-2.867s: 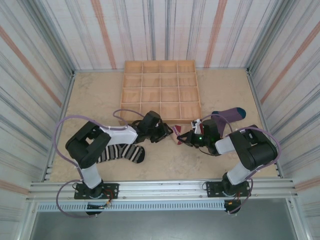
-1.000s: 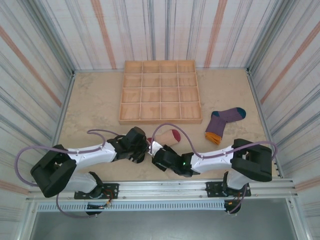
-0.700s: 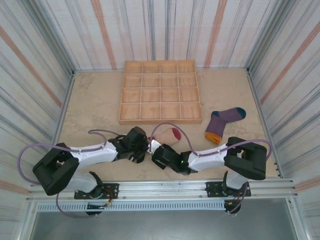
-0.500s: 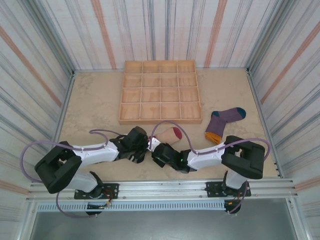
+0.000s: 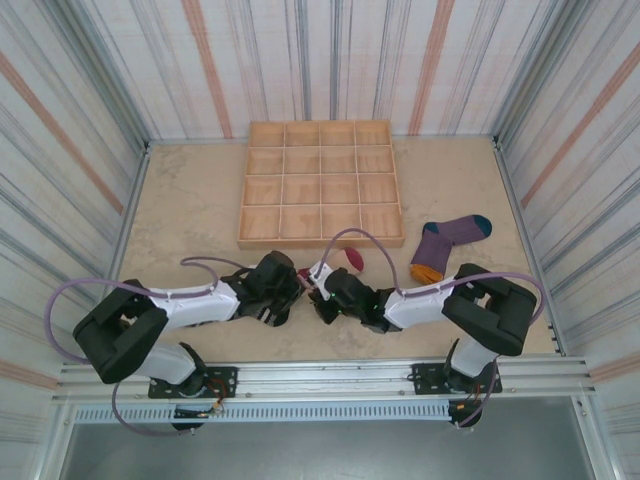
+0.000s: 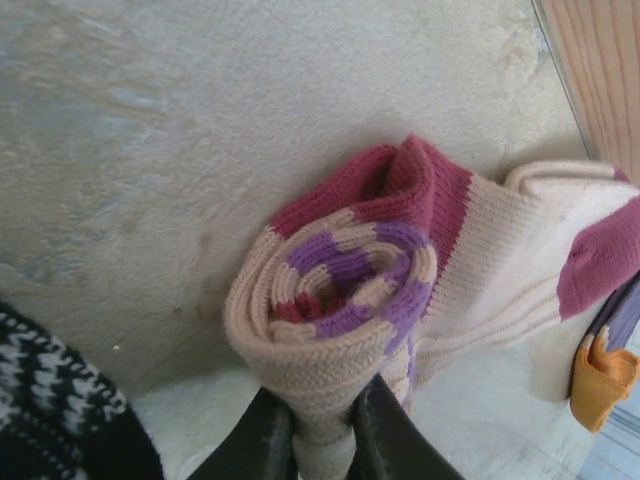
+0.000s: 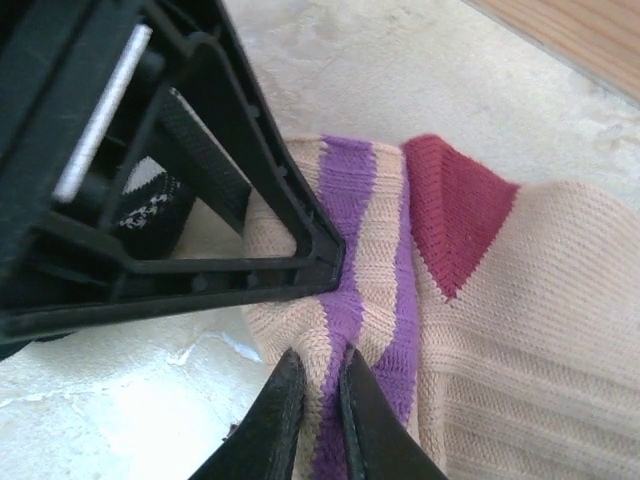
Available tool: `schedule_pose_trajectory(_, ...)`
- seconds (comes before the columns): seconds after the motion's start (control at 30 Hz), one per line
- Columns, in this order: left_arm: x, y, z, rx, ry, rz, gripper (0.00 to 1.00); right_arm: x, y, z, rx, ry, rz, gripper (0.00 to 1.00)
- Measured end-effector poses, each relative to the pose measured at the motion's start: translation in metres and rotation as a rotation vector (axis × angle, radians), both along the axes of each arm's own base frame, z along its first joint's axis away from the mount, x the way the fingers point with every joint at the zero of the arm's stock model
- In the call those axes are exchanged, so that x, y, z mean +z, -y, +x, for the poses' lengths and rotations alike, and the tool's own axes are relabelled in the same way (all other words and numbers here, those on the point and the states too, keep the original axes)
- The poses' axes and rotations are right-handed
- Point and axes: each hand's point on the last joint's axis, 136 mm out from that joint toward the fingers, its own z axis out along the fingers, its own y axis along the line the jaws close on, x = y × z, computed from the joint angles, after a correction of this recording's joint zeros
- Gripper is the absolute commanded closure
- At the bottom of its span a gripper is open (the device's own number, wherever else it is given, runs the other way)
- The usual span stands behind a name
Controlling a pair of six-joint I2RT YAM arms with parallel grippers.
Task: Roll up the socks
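Versus half a second ago: right gripper (image 7: 315,420) has moved farther out and pinched closed on the tan sock (image 6: 480,250), and less of the sock lies flat. Left gripper (image 6: 325,440) clamps the rolled end. The roll sits between both grippers, near-centre, toe beyond. Purple sock (image 5: 445,245) lies far-right, apart.

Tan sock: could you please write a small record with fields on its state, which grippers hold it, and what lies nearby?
sock: tan sock, dark red toe, striped cuff
state: cuff end rolled into a spiral, toe end unrolled
left gripper: pinches the roll
right gripper: pinches the striped cuff
nearby: black-and-white sock, purple sock, wooden tray
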Motion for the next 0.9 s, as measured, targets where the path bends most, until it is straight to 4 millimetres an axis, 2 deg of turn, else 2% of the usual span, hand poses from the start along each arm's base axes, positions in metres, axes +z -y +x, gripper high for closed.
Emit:
schedule_pose_trajectory(0.13, 0.004, 0.005, 0.0, -0.028, -0.002, -0.017, 0.76, 0.0, 0.012, 0.007, -0.019, -0.088, 0.07, 1.0)
schedule_pose_trajectory(0.2, 0.007, 0.008, 0.002, -0.04, 0.001, -0.024, 0.71, 0.001, 0.018, 0.011, -0.031, -0.12, 0.092, 1.0)
schedule_pose_trajectory(0.37, 0.001, 0.013, 0.002, -0.078, -0.023, -0.019, 0.39, 0.002, 0.03, 0.02, -0.058, -0.249, 0.172, 1.0)
schedule_pose_trajectory(0.5, 0.006, 0.016, 0.004, -0.097, -0.01, -0.026, 0.28, 0.002, 0.042, 0.031, -0.103, -0.375, 0.255, 1.0)
schedule_pose_trajectory(0.73, 0.012, 0.016, 0.004, -0.122, 0.017, -0.021, 0.27, 0.0, 0.056, 0.049, -0.18, -0.587, 0.437, 1.0)
schedule_pose_trajectory(0.9, 0.013, 0.016, 0.005, -0.125, 0.025, -0.017, 0.29, -0.002, 0.076, 0.056, -0.275, -0.682, 0.533, 1.0)
